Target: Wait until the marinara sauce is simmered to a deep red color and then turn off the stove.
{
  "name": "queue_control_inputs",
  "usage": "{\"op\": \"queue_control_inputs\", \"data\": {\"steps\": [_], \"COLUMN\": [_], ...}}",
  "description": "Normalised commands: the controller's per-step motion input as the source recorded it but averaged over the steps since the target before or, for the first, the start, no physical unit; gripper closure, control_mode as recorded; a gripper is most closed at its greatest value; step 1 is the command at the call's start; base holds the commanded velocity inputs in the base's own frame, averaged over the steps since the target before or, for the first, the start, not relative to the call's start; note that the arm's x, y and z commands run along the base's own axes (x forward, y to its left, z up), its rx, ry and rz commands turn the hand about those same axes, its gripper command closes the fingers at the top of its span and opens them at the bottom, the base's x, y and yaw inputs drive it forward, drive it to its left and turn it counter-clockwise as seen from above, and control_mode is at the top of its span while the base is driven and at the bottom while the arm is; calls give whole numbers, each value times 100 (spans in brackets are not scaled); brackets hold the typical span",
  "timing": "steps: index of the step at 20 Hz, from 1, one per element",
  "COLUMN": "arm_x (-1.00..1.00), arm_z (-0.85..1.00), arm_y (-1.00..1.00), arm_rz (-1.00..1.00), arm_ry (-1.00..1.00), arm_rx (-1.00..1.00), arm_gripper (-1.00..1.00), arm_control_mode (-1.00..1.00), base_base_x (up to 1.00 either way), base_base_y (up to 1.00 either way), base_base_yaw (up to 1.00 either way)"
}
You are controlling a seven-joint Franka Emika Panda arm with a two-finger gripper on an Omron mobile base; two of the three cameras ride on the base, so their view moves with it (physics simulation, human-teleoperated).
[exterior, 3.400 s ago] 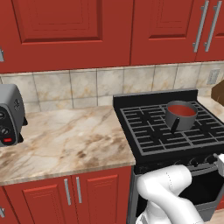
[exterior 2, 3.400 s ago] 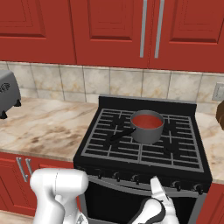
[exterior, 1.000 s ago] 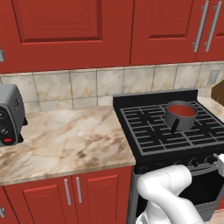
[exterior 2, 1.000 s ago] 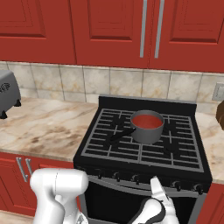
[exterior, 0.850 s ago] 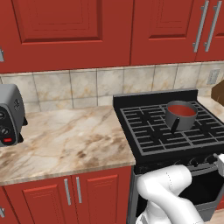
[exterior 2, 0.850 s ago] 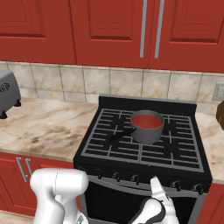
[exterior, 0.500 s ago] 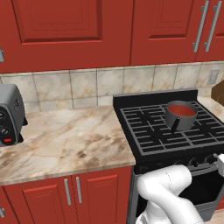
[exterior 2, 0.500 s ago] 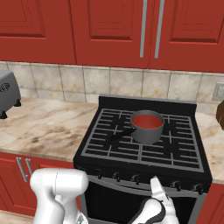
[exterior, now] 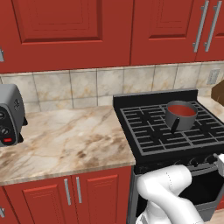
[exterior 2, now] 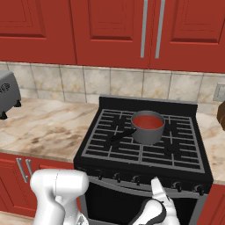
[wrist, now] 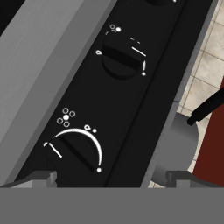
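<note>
The marinara sauce [exterior: 182, 110] [exterior 2: 148, 121] is a smooth red disc inside a small grey saucepan [exterior: 179, 121] [exterior 2: 147, 132] with a dark handle, standing on the grates of the black stove [exterior: 144, 133] [exterior 2: 107, 143]. My gripper [wrist: 111, 179] [exterior 2: 158, 192] is open, held low in front of the stove's knob row. In the hand view its two fingertips [wrist: 41, 177] flank a black knob [wrist: 72, 151] without touching it. A second knob [wrist: 122, 54] lies further along the panel. The pan's grey wall [wrist: 175, 144] shows beyond the panel's edge.
A grey toaster [exterior: 8, 116] [exterior 2: 6, 92] stands at the left on the marble counter [exterior: 65, 140] [exterior 2: 39, 127]. Red cabinets hang above and sit below. A brown object [exterior: 218, 92] [exterior 2: 221, 115] stands right of the stove. My white arm [exterior: 170, 192] [exterior 2: 57, 193] fills the lower foreground.
</note>
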Motion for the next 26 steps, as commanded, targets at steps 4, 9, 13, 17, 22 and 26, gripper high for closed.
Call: {"op": "queue_control_inputs", "data": {"steps": [4, 9, 13, 17, 22, 26], "arm_x": [0, 0, 0, 0, 0, 0], "arm_z": [0, 0, 0, 0, 0, 0], "arm_y": [0, 0, 0, 0, 0, 0], "arm_rz": [0, 0, 0, 0, 0, 0], "arm_ry": [0, 0, 0, 0, 0, 0], "arm_rx": [0, 0, 0, 0, 0, 0], "arm_gripper": [-100, -100, -100, -100, -100, -100], "arm_control_mode": [-100, -100, -100, -100, -100, -100], "base_base_x": [0, 0, 0, 0, 0, 0], "base_base_y": [0, 0, 0, 0, 0, 0], "base_base_yaw": [0, 0, 0, 0, 0, 0]}}
